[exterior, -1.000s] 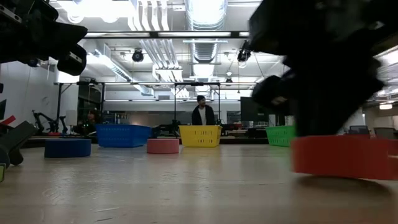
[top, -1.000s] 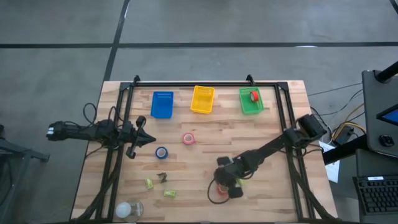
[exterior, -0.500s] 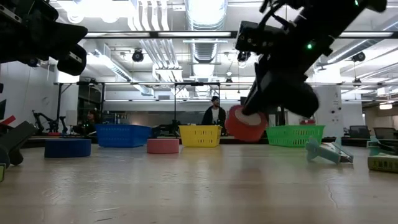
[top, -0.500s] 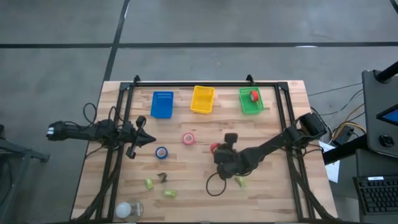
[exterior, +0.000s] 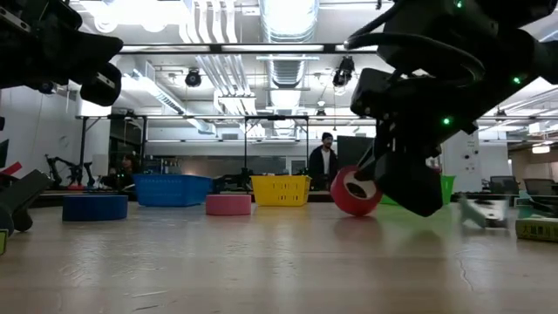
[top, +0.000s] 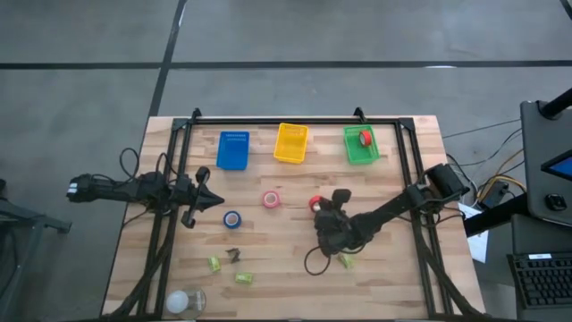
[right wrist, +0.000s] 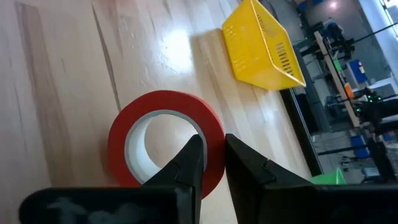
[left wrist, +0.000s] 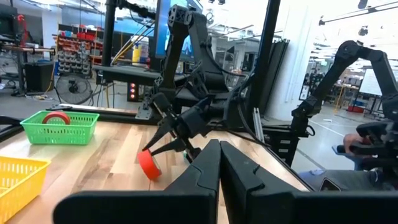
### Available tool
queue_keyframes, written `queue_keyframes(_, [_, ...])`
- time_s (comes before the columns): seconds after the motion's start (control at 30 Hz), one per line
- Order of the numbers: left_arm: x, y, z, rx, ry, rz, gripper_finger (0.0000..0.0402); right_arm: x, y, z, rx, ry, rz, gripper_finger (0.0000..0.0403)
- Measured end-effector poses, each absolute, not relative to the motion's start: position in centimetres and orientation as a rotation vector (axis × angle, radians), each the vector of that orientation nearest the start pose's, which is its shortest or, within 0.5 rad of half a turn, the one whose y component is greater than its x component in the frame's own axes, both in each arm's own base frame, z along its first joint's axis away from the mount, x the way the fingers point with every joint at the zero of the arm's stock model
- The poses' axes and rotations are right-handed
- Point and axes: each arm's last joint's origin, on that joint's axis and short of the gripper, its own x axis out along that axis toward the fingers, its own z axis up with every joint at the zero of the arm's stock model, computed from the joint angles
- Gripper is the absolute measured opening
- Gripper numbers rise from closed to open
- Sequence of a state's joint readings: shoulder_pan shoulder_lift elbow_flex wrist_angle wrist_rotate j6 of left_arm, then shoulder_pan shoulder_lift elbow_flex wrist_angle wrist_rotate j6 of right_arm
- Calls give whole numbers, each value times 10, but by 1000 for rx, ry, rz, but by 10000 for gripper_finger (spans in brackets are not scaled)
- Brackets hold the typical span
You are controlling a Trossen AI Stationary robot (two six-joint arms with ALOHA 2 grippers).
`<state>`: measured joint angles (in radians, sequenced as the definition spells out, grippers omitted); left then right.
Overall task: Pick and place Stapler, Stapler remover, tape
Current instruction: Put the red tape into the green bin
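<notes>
Right of centre in the high view, the right gripper (top: 318, 207) pinches the wall of a red tape roll (top: 314, 203) between nearly closed fingers. The grip looks thin, so it should set it down on the table, right of the pink roll. No writing is legible

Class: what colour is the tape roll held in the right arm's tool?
Red tape roll, clearest in the right wrist view.

hidden: red tape (right wrist: 165, 146) rim behind right gripper (right wrist: 211, 158) fingers | blurred: green item (exterior: 484, 212) beside that gripper
</notes>
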<state>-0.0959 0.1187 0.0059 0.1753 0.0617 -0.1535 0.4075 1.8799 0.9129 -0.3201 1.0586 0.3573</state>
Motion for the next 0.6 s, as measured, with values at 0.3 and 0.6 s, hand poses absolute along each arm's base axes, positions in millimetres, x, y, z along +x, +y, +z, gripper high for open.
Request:
queue_keyframes(0.3, [104,-12,172,-154,-45,-162,10,291,119,109,-529,806,-651,96])
queue_keyframes(0.6, [104,-12,172,-154,-44,-162,10,285,142,111,-523,762,-583,160])
